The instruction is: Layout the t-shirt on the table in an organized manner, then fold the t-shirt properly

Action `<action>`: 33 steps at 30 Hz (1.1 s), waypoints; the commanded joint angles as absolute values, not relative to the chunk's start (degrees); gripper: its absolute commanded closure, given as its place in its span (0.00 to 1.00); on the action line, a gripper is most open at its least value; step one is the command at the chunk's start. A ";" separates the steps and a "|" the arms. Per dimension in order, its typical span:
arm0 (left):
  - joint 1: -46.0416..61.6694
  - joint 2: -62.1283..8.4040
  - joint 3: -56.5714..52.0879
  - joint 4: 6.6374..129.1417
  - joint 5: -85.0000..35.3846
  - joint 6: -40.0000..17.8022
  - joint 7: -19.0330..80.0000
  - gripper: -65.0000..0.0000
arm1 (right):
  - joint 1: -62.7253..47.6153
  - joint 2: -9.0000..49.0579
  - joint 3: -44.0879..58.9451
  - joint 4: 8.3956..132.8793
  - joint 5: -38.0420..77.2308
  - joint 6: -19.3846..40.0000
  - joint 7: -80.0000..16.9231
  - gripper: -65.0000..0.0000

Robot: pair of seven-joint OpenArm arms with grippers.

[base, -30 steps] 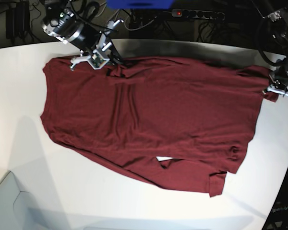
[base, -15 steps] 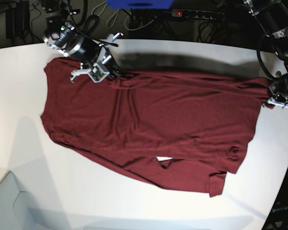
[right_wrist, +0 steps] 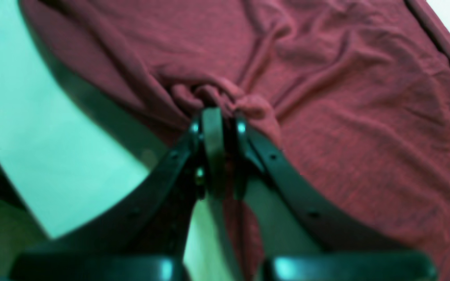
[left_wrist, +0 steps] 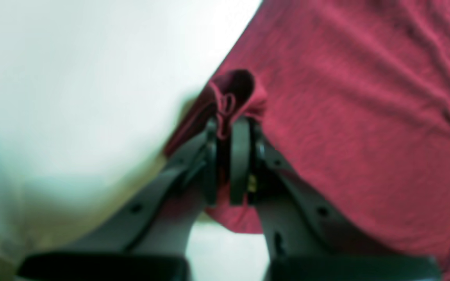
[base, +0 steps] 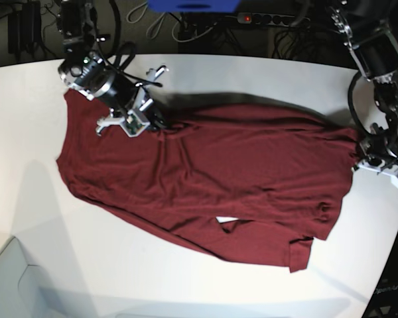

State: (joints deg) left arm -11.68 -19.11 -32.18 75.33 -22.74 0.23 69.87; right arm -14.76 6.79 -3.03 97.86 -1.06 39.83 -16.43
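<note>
The dark maroon t-shirt point(base: 212, 172) lies spread across the white table point(base: 26, 106), with a loose sleeve end folded near its front edge. My right gripper point(base: 154, 123) is shut on a bunched fold at the shirt's far edge, and the right wrist view shows the puckered t-shirt point(right_wrist: 346, 136) pinched at the right gripper point(right_wrist: 219, 117). My left gripper point(base: 359, 159) is shut on the shirt's right end. In the left wrist view, a small roll of the t-shirt point(left_wrist: 346, 117) sticks out between the tips of the left gripper point(left_wrist: 225, 125), above the table point(left_wrist: 72, 97).
A power strip point(base: 272, 20) and tangled cables lie on the dark floor behind the table's far edge. A blue object point(base: 192, 5) sits at the top. The table's curved edge runs close to the left arm point(base: 385, 73). A pale grey surface point(base: 6, 285) fills the lower left corner.
Both grippers have moved toward the table's near side, dragging the shirt's far edge with them. More bare white table now shows behind the shirt.
</note>
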 commanded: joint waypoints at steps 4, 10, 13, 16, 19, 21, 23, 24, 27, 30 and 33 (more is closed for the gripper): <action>-16.04 -20.18 -31.96 72.22 -22.99 0.31 68.70 1.00 | -12.35 6.90 -2.86 96.40 -0.04 40.00 -14.81 1.00; -20.70 -20.88 -31.96 66.59 -22.99 0.31 68.62 1.00 | -10.07 7.34 -2.86 94.02 -0.04 40.00 -14.81 1.00; -22.20 -20.97 -31.96 64.66 -22.99 0.31 68.53 1.00 | -8.84 7.96 -2.86 92.97 -0.04 40.00 -14.81 1.00; -23.52 -20.97 -31.96 62.90 -22.99 0.31 68.35 1.00 | -7.25 7.96 -2.86 90.95 -0.04 40.00 -14.73 1.00; -24.66 -20.88 -31.96 60.70 -22.99 0.40 66.95 1.00 | -5.93 7.96 -2.86 88.75 -0.04 40.00 -14.73 1.00; -24.84 -20.88 -31.96 59.30 -22.99 0.40 66.07 1.00 | -5.58 7.96 -2.86 87.96 -0.04 40.00 -14.73 1.00; -24.84 -20.88 -31.96 58.51 -22.99 0.40 65.19 1.00 | -5.58 7.96 -2.86 87.60 -0.04 40.00 -14.73 1.00; -24.84 -20.88 -31.96 58.15 -22.99 0.40 64.75 1.00 | -5.58 7.96 -2.86 87.34 -0.04 40.00 -14.64 1.00; -24.84 -20.88 -30.46 57.80 -22.99 0.40 63.60 1.00 | -4.97 7.96 -2.86 87.34 -0.04 40.00 -14.73 1.00; -25.01 -21.32 -26.42 57.80 -22.99 0.40 63.52 0.91 | -4.62 7.96 -2.86 87.25 -0.04 40.00 -14.81 1.00; -25.98 -21.32 -23.87 58.15 -23.08 0.31 63.96 0.72 | -4.35 7.96 -2.95 87.34 -0.04 40.00 -14.81 0.98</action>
